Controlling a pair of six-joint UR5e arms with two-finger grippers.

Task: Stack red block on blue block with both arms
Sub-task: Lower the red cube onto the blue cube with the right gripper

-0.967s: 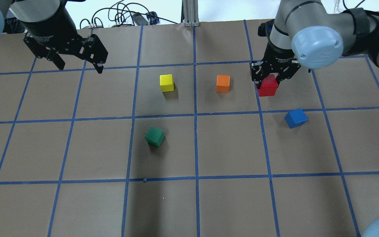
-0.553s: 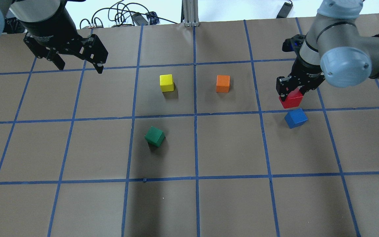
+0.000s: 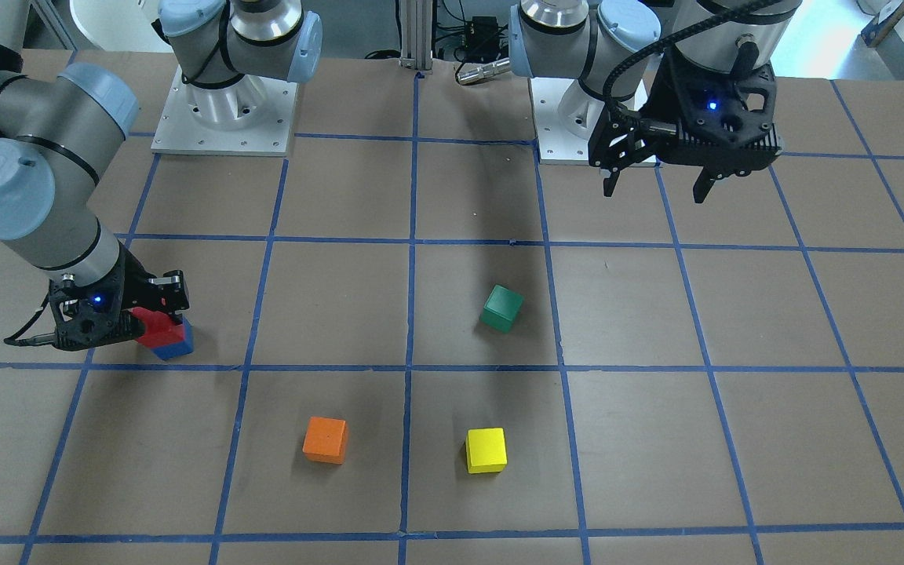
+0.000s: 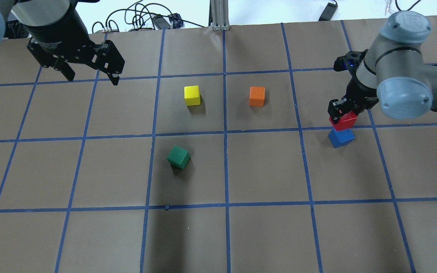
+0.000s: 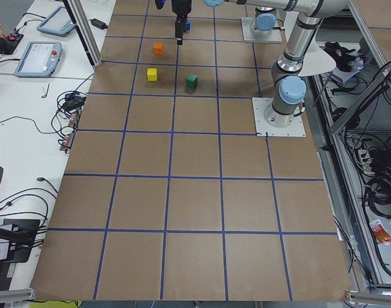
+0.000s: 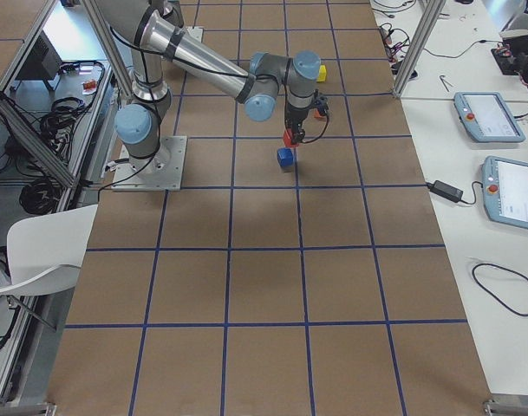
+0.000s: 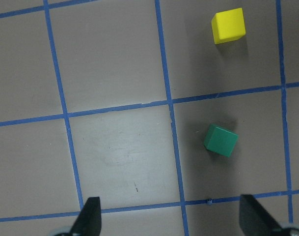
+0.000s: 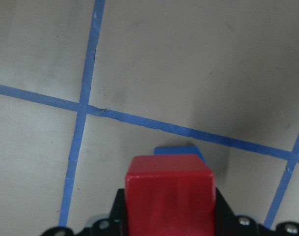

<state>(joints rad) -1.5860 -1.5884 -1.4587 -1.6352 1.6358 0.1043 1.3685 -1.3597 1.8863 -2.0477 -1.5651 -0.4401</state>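
Holding the red block (image 4: 344,121) clamped in the right claw (image 4: 342,113), I see it poised directly above the blue block (image 4: 341,138), slightly offset from it; I cannot tell whether the two faces touch. The left claw (image 4: 93,78) hangs empty, fingers apart, over the worktop (image 4: 264,170), well apart from the green cube (image 4: 178,157), yellow cube (image 4: 192,95) and orange cube (image 4: 257,96).

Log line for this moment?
right hand: shut on red block | red block: over blue block, unreleased | left hand: open, empty
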